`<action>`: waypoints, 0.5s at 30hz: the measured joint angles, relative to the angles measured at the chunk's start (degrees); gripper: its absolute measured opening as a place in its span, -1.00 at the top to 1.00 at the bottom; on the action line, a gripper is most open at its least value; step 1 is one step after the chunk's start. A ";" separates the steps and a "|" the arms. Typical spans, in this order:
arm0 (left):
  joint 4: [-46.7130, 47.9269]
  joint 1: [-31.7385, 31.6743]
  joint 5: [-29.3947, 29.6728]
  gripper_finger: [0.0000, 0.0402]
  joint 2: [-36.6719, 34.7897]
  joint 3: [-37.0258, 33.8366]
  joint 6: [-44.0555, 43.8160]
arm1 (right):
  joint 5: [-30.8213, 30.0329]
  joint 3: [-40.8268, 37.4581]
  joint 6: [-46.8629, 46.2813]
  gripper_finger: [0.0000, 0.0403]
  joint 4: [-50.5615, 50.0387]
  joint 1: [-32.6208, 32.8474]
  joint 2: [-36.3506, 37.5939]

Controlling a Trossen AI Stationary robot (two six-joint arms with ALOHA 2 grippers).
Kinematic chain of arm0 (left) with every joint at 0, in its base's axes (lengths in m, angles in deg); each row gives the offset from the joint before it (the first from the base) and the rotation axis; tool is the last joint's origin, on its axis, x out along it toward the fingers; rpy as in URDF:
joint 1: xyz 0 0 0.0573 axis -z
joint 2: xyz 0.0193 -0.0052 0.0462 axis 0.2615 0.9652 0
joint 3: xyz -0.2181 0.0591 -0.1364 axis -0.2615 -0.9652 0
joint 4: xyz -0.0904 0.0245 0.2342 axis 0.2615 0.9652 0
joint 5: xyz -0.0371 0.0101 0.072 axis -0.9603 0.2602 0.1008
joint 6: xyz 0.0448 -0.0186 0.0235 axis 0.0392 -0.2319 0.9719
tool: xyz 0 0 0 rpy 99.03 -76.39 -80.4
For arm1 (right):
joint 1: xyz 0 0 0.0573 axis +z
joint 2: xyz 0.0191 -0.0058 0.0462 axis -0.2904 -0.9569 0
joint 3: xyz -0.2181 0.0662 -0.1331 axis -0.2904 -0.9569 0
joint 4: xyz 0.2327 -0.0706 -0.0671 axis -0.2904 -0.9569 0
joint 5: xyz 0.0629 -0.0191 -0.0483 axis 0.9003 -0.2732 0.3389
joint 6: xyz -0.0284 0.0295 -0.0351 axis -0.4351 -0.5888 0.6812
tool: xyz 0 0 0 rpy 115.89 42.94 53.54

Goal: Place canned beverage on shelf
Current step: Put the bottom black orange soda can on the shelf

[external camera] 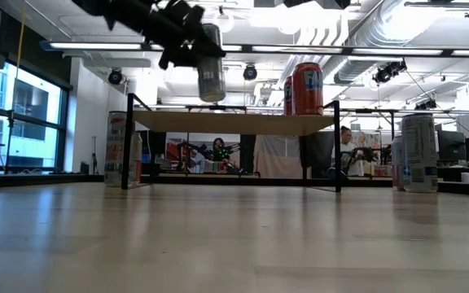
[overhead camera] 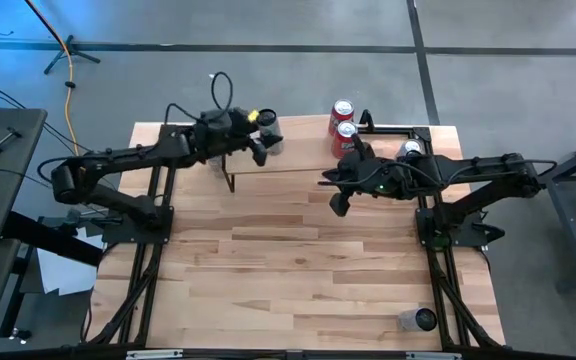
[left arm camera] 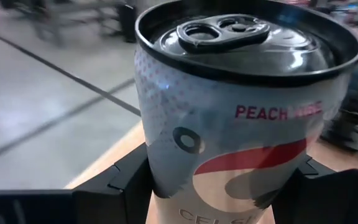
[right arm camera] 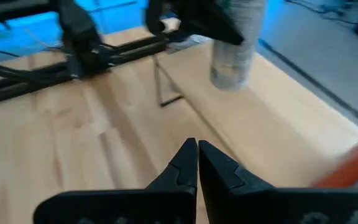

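Left gripper (overhead camera: 264,137) is holding a silver can (external camera: 211,73), jaws clamping its sides, as the left wrist view shows with the can (left arm camera: 241,118) filling the frame between the dark fingers (left arm camera: 126,180). Can is hanging upright in the air above the left end of the shelf (external camera: 234,123), not touching the plank in the low view. Two red cans (external camera: 307,89) are standing on the shelf's right end. Right gripper (overhead camera: 339,203) is hovering over the tabletop (overhead camera: 298,270) just in front of the shelf, jaws shut tight and empty. More cans are sitting on the tabletop: one by the shelf's left leg (external camera: 116,149), one off to the right (external camera: 418,152), one near the front right corner (overhead camera: 418,319).
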State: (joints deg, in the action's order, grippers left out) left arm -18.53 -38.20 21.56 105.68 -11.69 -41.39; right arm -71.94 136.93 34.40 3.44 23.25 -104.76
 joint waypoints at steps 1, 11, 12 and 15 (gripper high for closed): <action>-0.01 1.53 3.52 0.01 0.61 0.88 0.00 | -1.00 0.00 -0.15 1.00 0.01 -0.09 0.02; 6.64 9.83 22.91 0.00 11.64 10.47 -6.81 | -4.56 0.00 3.51 1.00 -0.31 -2.23 0.09; 7.69 10.04 24.23 0.00 12.68 11.33 -7.57 | -4.56 0.00 3.85 1.00 -0.51 -2.38 0.09; 7.96 10.29 25.69 0.00 15.24 13.99 -9.37 | -4.58 0.00 5.01 1.00 -0.56 -2.70 0.10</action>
State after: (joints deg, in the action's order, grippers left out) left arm -10.57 -27.90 47.26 120.92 2.30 -50.76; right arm -76.52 136.93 39.41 2.89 20.55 -104.66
